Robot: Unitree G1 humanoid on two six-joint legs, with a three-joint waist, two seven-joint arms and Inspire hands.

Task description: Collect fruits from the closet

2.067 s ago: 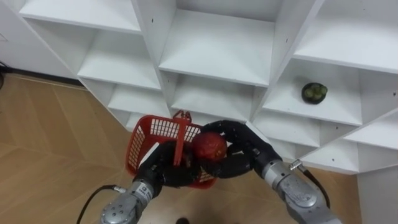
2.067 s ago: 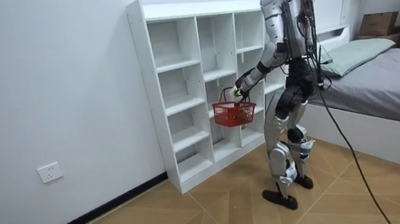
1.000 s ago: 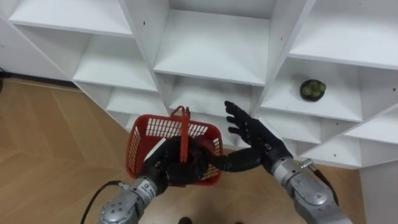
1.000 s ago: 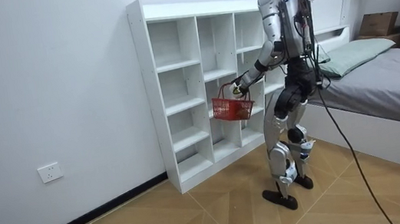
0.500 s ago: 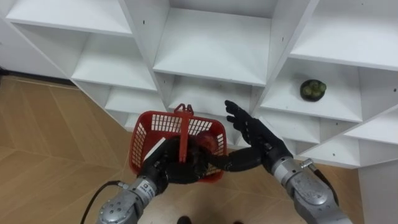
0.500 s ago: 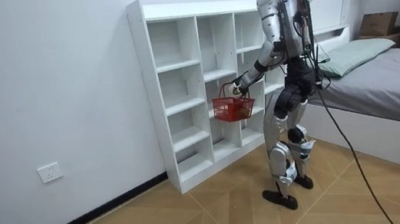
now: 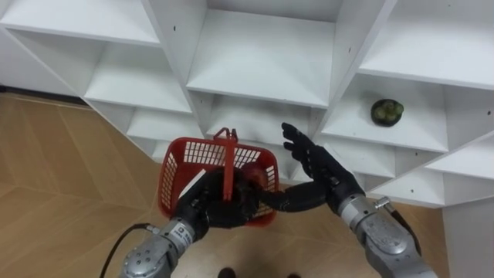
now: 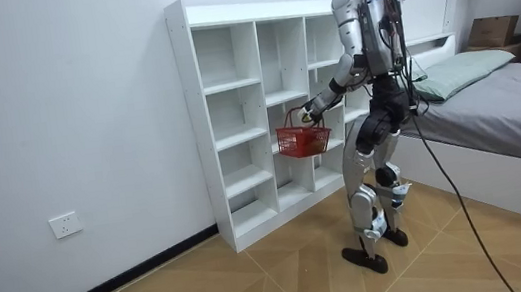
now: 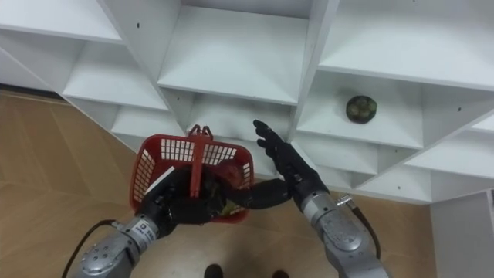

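A red plastic basket (image 7: 202, 162) hangs in front of the white closet (image 7: 262, 62), with my left hand (image 7: 207, 210) curled round its upright handle (image 7: 228, 158). A red fruit (image 7: 253, 177) lies inside the basket at its right side. My right hand (image 7: 315, 168) is open just right of the basket, fingers straight and spread, holding nothing. A dark green fruit (image 7: 388, 113) sits on a shelf in the closet's right column, beyond and to the right of that hand. In the room view I stand upright facing the closet with the basket (image 8: 303, 141) at waist height.
The closet's other compartments (image 9: 231, 54) stand bare. Wooden floor (image 7: 54, 177) lies to my left. In the room view a bed (image 8: 517, 102) stands behind me and a wall socket (image 8: 66, 225) is at the room view's left.
Two seconds ago my right hand held the red fruit over the basket; it has let it go into the basket, opened and drawn off to the right. The basket has barely moved.
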